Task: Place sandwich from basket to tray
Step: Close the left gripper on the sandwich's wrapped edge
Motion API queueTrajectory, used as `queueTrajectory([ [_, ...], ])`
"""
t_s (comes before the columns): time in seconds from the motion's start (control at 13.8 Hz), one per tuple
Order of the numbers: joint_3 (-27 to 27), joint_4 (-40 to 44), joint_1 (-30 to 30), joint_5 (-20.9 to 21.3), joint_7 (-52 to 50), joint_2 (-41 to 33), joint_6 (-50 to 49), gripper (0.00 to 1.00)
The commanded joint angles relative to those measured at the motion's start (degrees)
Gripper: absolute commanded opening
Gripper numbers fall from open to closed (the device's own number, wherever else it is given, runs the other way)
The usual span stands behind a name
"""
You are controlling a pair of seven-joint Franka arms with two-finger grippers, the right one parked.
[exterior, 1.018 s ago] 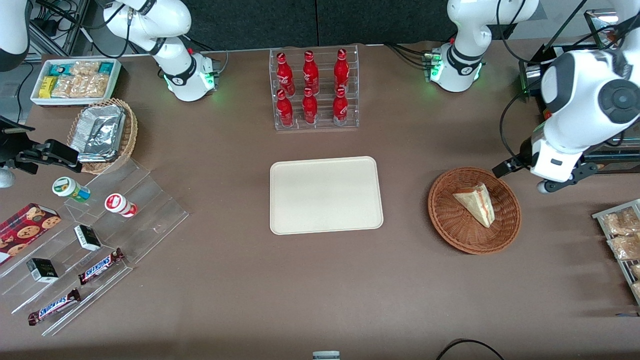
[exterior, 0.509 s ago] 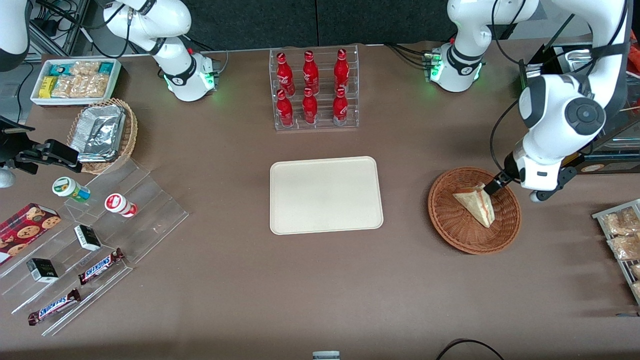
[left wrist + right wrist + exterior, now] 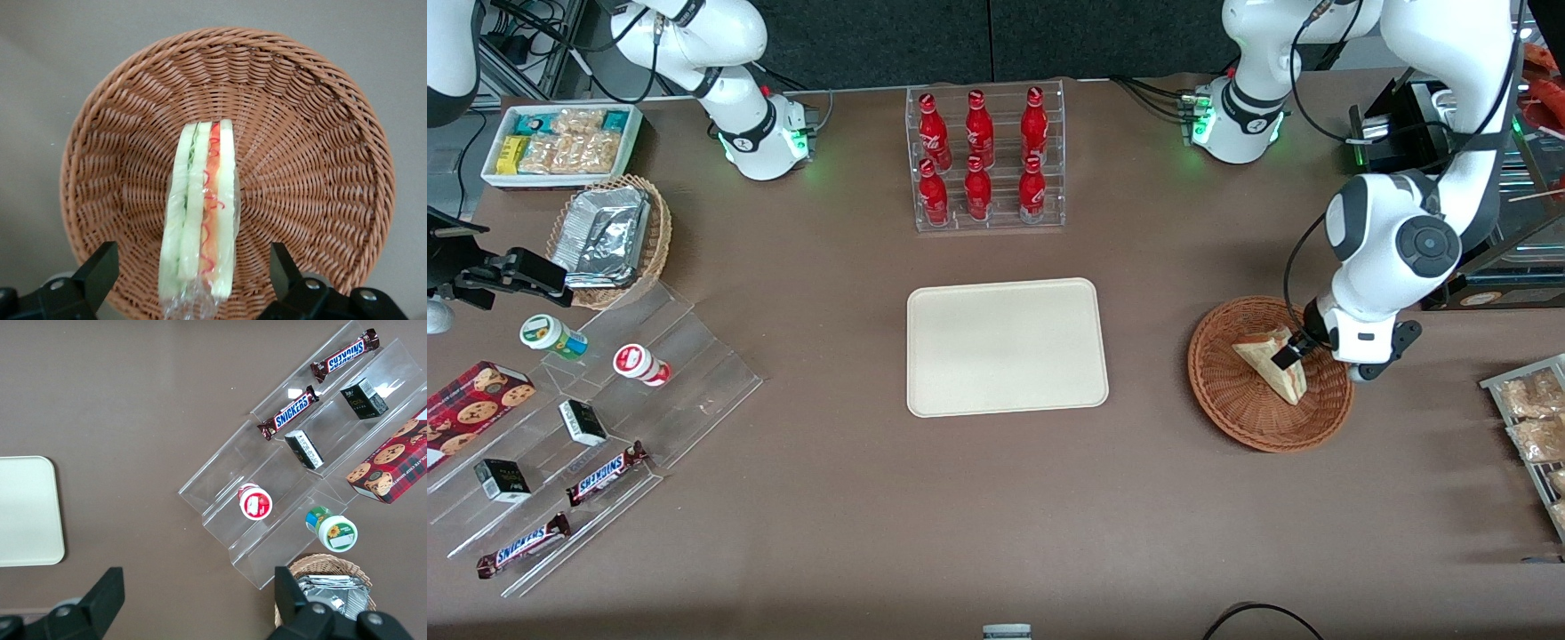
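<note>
Readable text: SNICKERS only

Two candy bars (image 3: 607, 472) (image 3: 523, 545) on the clear stepped rack (image 3: 694, 373), toward the parked arm's end of the tabletop, each read "SNICKERS" in blue letters on white; the right wrist view shows the same word on both (image 3: 346, 355) (image 3: 291, 413). White script on the red bottles (image 3: 979, 156) is too small to read, as are the labels on the small boxes and tubs.

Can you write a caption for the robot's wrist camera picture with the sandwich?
Open gripper descends toward the sandwich standing on edge in the basket.
</note>
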Motion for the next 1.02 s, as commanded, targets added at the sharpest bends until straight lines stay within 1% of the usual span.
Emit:
queueTrajectory([
  [0.0,-0.01,-0.37,-0.42,-0.23,-2.13,1.90,1.75,1.00],
  [0.22,-0.01,-0.99,-1.30,-0.23,-2.31,3.48,1.92,1.00],
  [0.29,-0.10,-0.90,-1.30,-0.32,-2.31,3.92,1.92,0.96],
  [0.36,-0.10,-0.99,-1.30,-0.49,-2.57,4.10,1.84,0.80],
  [0.44,-0.10,-0.99,-1.38,-0.93,-3.62,4.10,1.75,0.46],
  [0.51,-0.10,-0.99,-1.38,-0.93,-3.80,4.10,1.49,0.15],
  [0.58,-0.10,-0.90,-1.38,-0.93,-3.80,4.02,1.31,0.00],
  [0.8,-0.10,-0.47,-1.38,-0.93,-2.84,3.75,-0.26,0.00],
  [0.95,-0.19,1.46,-1.47,-0.76,-2.83,3.84,-2.72,0.00],
])
